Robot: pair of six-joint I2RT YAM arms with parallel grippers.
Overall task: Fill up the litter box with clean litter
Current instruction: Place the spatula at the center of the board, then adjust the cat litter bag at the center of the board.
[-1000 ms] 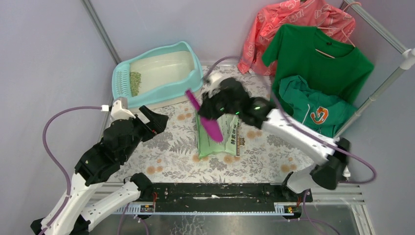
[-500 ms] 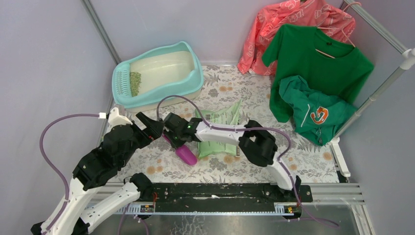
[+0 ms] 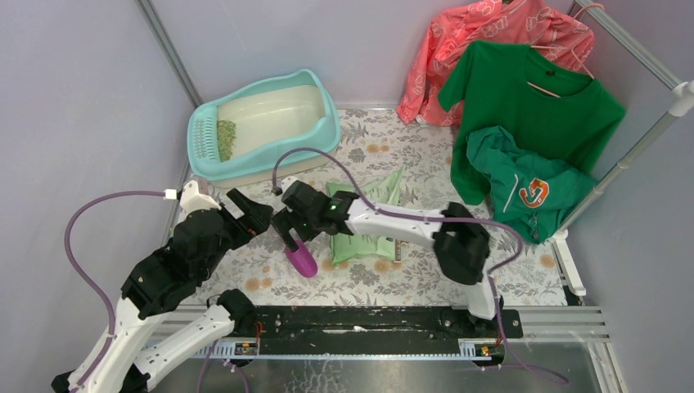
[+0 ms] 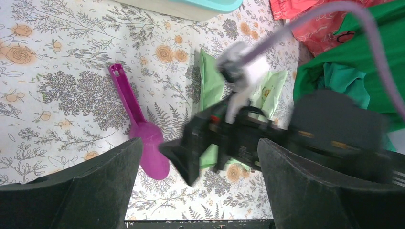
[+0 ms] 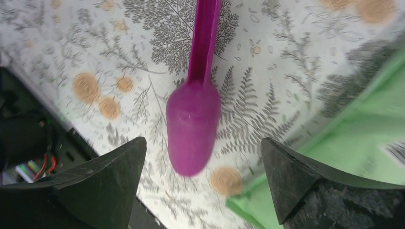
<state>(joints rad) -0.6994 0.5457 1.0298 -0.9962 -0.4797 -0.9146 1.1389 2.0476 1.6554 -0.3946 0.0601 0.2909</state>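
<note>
The litter box (image 3: 327, 131) stands at the back left, and a small patch of clean litter (image 3: 226, 139) lies beside its grate. A purple scoop (image 3: 300, 258) lies flat on the flowered table cover, bowl toward the near edge. My right gripper (image 3: 288, 237) hovers over the scoop's bowl, open and holding nothing. In the right wrist view the scoop (image 5: 193, 119) rests free between the spread fingers of the right gripper (image 5: 203, 176). My left gripper (image 3: 255, 214) is open and empty, just left of the right one. In the left wrist view it (image 4: 200, 191) looks down on the scoop (image 4: 143, 138).
A light green litter bag (image 3: 368, 225) lies on the cover under the right forearm, also in the right wrist view (image 5: 363, 143). Green and coral clothes (image 3: 524, 106) hang on a rack at the back right. The black frame rail (image 3: 368, 319) runs along the near edge.
The right arm swung from above the bag down to the left front with the scoop. Its jaws then opened and the scoop now lies free. The left arm barely moved.
</note>
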